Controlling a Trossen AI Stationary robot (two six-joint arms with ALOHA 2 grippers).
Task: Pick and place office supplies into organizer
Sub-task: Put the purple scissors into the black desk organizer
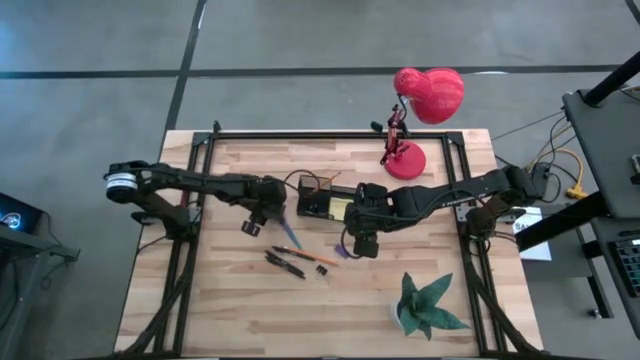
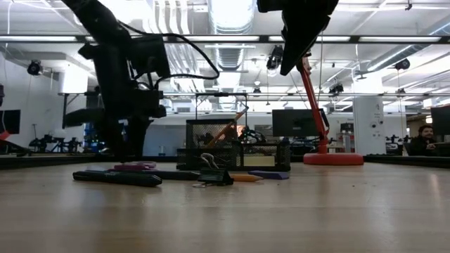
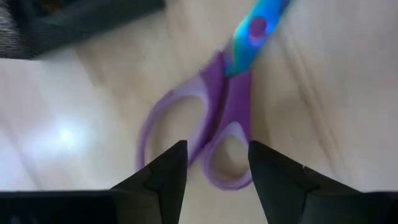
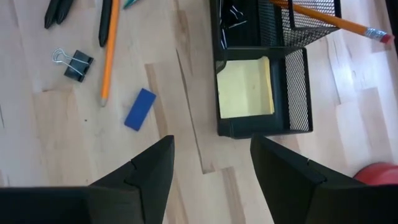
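**Visitor:** Wooden worktop (image 1: 240, 300), pale planks in a black frame — what sits on it right now?

**Onlooker:** Near the middle stands the black mesh organizer (image 1: 322, 200), with a yellow sticky-note pad (image 4: 244, 87) already in one compartment and an orange pencil (image 4: 329, 20) leaning in another. Loose on the wood nearer the front lie the purple-handled scissors (image 3: 211, 130), an orange pencil (image 1: 308, 255), dark pens (image 1: 284, 264), a binder clip (image 4: 73, 63) and a small blue eraser (image 4: 139, 108). A red desk lamp (image 1: 420, 110) and a green paper plant (image 1: 428, 305) stand off to the right.

**Visitor:** Which arm is closer to the scissors?

**Onlooker:** The left one. The left tool (image 3: 214, 174) hangs directly over the handle loops, jaws apart and empty, one finger on either side of the nearer loop. The blades run away from it, along its line of sight, towards the loose pencil and pens.

**Visitor:** And the other arm?

**Onlooker:** The right tool (image 4: 211, 171) hovers, jaws wide and empty, beside the organizer's front edge.

**Visitor:** Room to move?

**Onlooker:** I'd say so; bare wood surrounds the handles, and the organizer sits near for the drop.
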